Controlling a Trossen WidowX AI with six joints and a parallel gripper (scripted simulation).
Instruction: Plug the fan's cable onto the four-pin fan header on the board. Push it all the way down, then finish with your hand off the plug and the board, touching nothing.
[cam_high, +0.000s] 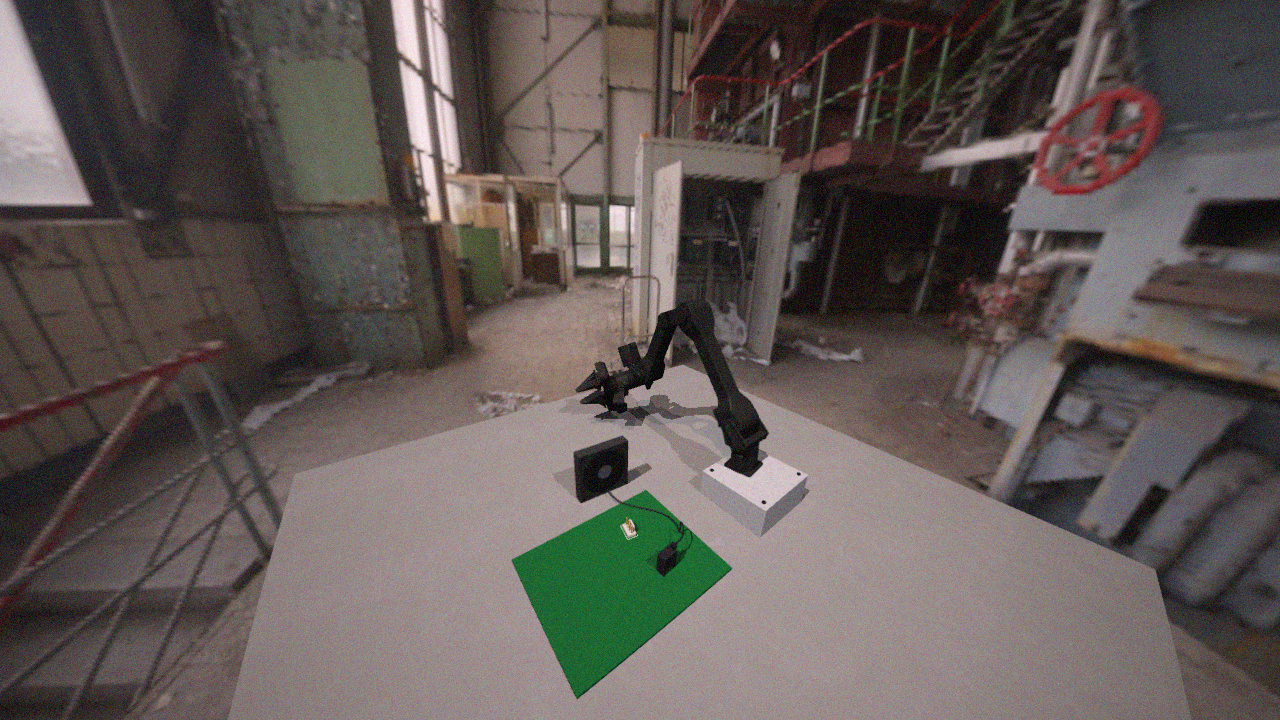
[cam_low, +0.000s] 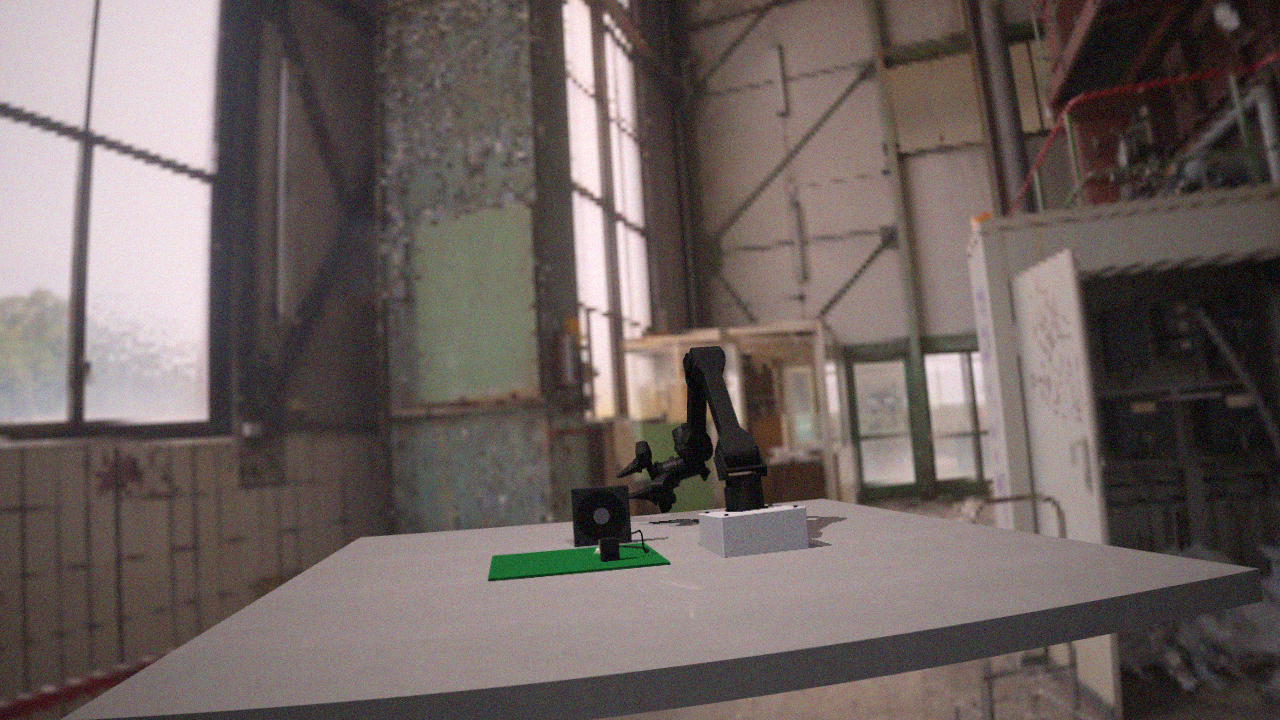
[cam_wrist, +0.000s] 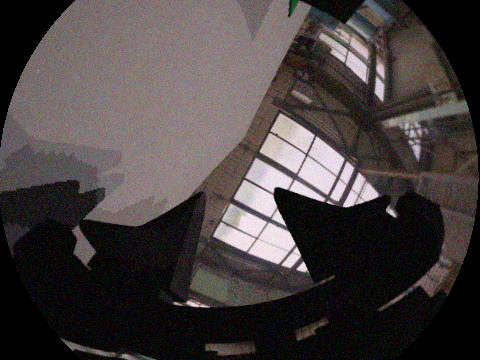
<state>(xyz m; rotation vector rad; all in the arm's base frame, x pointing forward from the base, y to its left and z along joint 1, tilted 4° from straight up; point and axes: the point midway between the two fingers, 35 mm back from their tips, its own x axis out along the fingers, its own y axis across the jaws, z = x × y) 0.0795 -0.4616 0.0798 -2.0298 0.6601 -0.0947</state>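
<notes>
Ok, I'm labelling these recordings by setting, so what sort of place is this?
Probably an old, disused factory hall: a red handwheel on heavy machinery, peeling paint on a column, and debris on the floor.

- Over the header (cam_high: 627, 529), I see open air above the board (cam_high: 617, 586) (cam_low: 554, 564).
- The upright fan (cam_high: 601, 468) (cam_low: 600, 516) blocks low passage just beside the board.
- A cable (cam_high: 646, 509) loops across the board's edge.
</notes>
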